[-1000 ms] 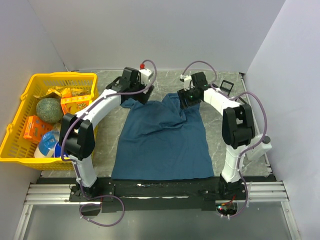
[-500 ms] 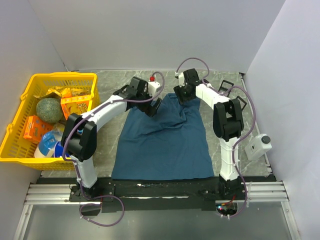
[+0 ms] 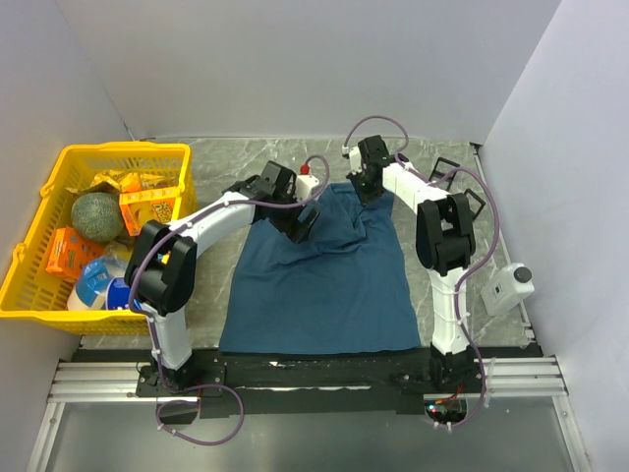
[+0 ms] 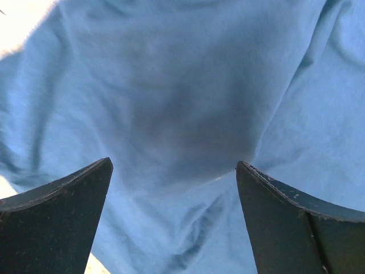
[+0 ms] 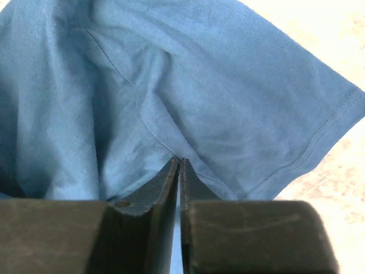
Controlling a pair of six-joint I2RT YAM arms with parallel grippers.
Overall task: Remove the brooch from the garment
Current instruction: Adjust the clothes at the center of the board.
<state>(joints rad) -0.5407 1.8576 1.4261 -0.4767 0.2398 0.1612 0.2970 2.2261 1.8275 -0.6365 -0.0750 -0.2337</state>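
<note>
Since a second ago, both arms have shifted: the left gripper [image 3: 303, 224] has come from the far tabletop [image 3: 211, 149] onto the cloth, and the right gripper [image 3: 366, 187] has closed its jaws near the far rim of the cloth. Left gripper [image 4: 174, 161]: jaws released, spread wide, with wrinkled blue cloth filling the gap between them and no cloth held. Right gripper [image 5: 179, 161]: jaws clenched tip to tip on a fold of the T-shirt [image 5: 171, 85], whose creases converge at the tips; a hemmed sleeve edge lies to their right, over pale tabletop. The T-shirt [image 3: 314, 285], dark teal-blue, lies on the tabletop between the two arms, its near part flat and its far part bunched into ridges between the grippers. The brooch cannot be made out in any view. At the left edge of the tabletop, well apart from the T-shirt, stands a yellow basket [image 3: 128, 147] holding a green melon [image 3: 96, 216] and orange packets [image 3: 147, 205].
</note>
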